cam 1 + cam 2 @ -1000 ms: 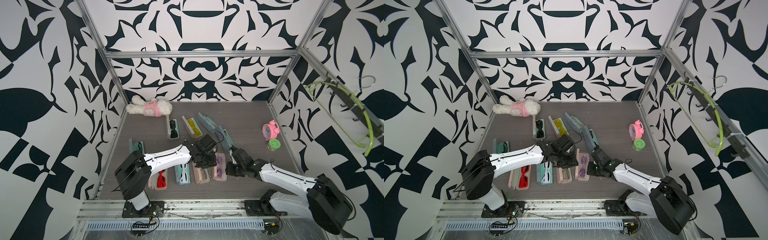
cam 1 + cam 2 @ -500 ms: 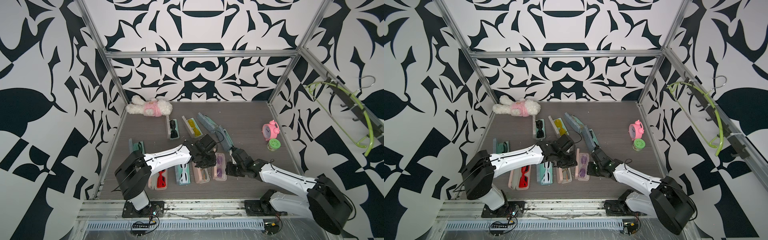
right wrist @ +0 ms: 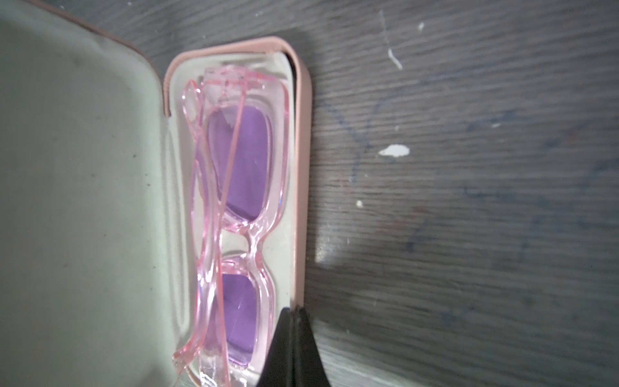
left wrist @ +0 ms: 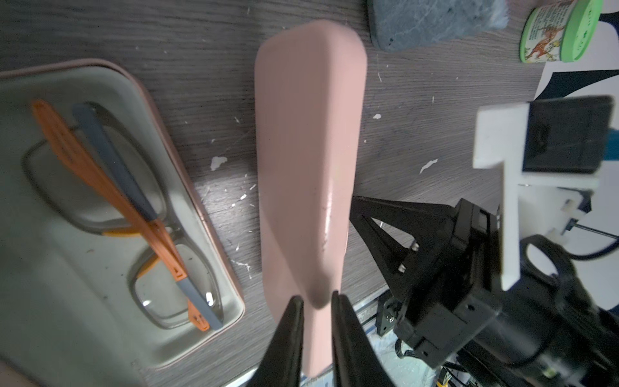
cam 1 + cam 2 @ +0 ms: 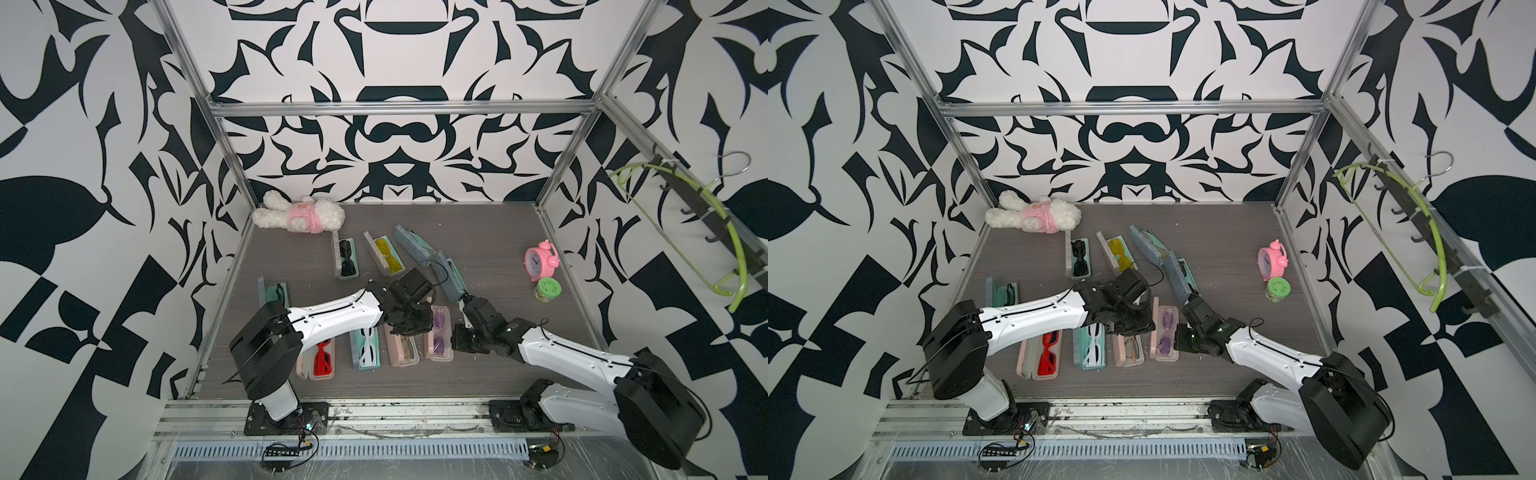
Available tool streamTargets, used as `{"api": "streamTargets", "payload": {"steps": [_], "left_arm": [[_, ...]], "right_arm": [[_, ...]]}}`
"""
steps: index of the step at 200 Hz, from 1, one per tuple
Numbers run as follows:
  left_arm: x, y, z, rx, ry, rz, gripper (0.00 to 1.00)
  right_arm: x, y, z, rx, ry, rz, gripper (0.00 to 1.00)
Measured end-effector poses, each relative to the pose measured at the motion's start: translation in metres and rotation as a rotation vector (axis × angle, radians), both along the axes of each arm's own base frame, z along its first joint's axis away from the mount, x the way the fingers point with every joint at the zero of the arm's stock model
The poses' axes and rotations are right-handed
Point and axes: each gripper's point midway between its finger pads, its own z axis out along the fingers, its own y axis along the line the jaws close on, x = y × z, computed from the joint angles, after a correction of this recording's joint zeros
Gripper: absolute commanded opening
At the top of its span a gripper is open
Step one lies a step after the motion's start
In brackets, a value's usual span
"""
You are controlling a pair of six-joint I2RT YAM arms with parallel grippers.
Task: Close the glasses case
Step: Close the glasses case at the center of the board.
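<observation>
Pink glasses case (image 3: 303, 167) lies near the counter's front edge, long axis front to back. My left pincer (image 4: 315, 298) pinches its upright lid (image 4: 308, 134), which must swing rightward. My closed right pincer (image 3: 294, 313) touches the base's right wall

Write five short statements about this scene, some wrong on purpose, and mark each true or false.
1. The purple glasses lie in an open pink case. True.
2. The right claw is wide open. False: it is shut, its tip at the case's rim.
3. The left claw pinches the edge of the case's upright lid. True.
4. The clock is blue. False: the clock is pink.
5. The plush lies beside the jar. False: the plush lies in the far corner by the back wall; the jar stands by the clock.
</observation>
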Motion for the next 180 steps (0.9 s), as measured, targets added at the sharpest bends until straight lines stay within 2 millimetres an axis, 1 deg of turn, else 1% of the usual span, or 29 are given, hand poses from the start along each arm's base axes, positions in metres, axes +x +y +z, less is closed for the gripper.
{"api": "streamTargets", "payload": {"steps": [180], "left_arm": [[-0.0019, -0.0045, -0.0021, -0.013, -0.004, -0.017, 0.17]], "right_arm": [[0.0004, -0.0004, 0.0000, -0.003, -0.002, -0.001, 0.00]]}}
